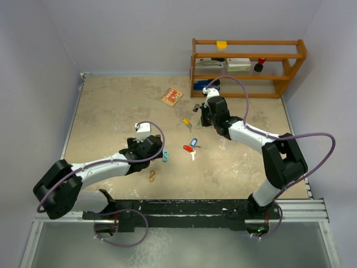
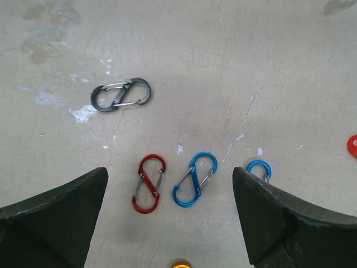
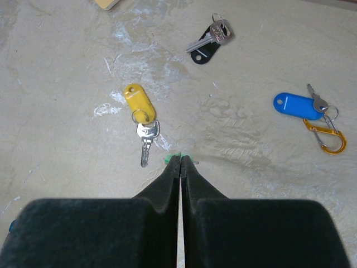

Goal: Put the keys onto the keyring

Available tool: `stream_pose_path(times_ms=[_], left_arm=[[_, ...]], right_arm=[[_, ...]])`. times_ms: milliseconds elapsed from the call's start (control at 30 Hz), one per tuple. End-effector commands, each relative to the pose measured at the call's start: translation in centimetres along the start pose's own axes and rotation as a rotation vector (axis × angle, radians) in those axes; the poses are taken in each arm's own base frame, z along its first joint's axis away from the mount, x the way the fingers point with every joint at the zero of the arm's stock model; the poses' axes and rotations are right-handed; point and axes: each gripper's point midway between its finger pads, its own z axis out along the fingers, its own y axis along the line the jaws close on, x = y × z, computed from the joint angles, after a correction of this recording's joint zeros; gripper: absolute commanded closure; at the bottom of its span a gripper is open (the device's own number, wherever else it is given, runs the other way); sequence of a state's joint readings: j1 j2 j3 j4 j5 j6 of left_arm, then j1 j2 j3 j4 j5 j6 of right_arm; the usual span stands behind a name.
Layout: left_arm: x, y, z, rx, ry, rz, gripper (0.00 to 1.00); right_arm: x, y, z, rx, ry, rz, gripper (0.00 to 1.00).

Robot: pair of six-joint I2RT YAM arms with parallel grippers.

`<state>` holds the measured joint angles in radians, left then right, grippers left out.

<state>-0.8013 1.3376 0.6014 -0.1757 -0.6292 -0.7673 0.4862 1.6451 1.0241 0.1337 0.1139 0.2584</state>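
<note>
One green scrap (image 3: 167, 160) is peeking at twelve o'clock of the clamped-shut right gripper (image 3: 180, 159), likely slipping free, while the left gripper (image 2: 169, 174) is hanging wide open.

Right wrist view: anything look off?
White scuff marks streak the tabletop. The oddest bit is a green sliver poking out at the tip of the shut right gripper. Too little shows to tell what it is or whether it is pinched. The yellow-tag key lies flat and looks undamaged.
</note>
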Motion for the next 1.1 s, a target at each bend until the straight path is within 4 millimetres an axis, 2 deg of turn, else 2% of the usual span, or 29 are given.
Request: stream_pose_path(times_ms=[0,67,200,267,367,667,1067], left_arm=[[-3.2,1.4,-1.3,-0.046,-0.093,-0.06,0.11],[-3.2,1.9,-1.4,-0.058,-0.088,-0.056,0.13],[-2.5,2.3,-1.1,-0.071,-0.068,-0.052,0.22],[-1.9,2.5,-0.8,-0.072,-0.052,-0.048,0.31],[-1.1,2.8,-0.4,-0.074,-0.037,-0.051,0.35],[0.7,2.7,0.1,-0.045,0.003,-0.049,0.37],[1.2,2.6,0.7,-0.058,0.029,-0.044,0.41]], right_arm=[[-2.3,0.2,-1.1,-0.007,-0.075,0.005,1.0],[-2.4,0.2,-1.2,-0.007,-0.077,0.006,1.0],[-2.4,0.1,-1.5,-0.005,-0.08,0.006,1.0],[-2.5,0.1,-1.6,-0.005,-0.083,0.006,1.0],[-2.6,0.1,-1.6,-0.006,-0.086,0.007,1.0],[-2.5,0.1,-1.6,-0.005,-0.083,0.007,1.0],[-2.4,0.1,-1.6,-0.004,-0.081,0.008,1.0]])
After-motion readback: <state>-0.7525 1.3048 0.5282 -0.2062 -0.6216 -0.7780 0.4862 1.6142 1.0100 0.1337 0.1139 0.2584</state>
